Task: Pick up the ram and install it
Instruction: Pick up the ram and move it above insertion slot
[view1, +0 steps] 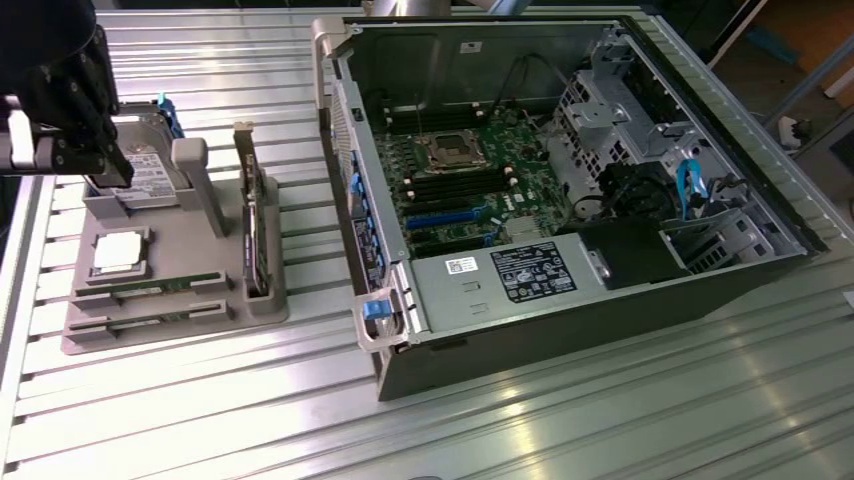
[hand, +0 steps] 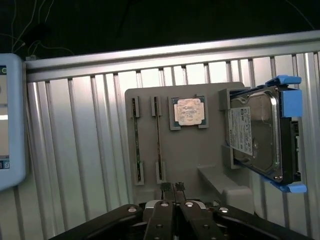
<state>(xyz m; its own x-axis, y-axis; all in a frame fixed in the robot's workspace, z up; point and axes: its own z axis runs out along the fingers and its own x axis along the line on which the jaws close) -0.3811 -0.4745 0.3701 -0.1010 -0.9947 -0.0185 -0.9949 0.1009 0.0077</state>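
Note:
Two ram sticks stand on edge in slots of the grey holder (hand: 200, 150): one ram stick (hand: 135, 135) and a second (hand: 157, 132) beside it. In the exterior view they sit at the holder's near end (view1: 140, 291). My gripper (hand: 173, 187) is shut with nothing between its fingers, hovering above the holder's edge and apart from the sticks. In the exterior view the gripper (view1: 114, 172) hangs over the hard drive (view1: 147, 170) at the holder's far end.
A CPU (hand: 188, 111) and a hard drive in a blue caddy (hand: 260, 135) also sit on the holder. A card with a metal bracket (view1: 254, 230) stands along its side. The open computer case (view1: 534, 200) with its motherboard (view1: 467, 170) lies on the exterior view's right.

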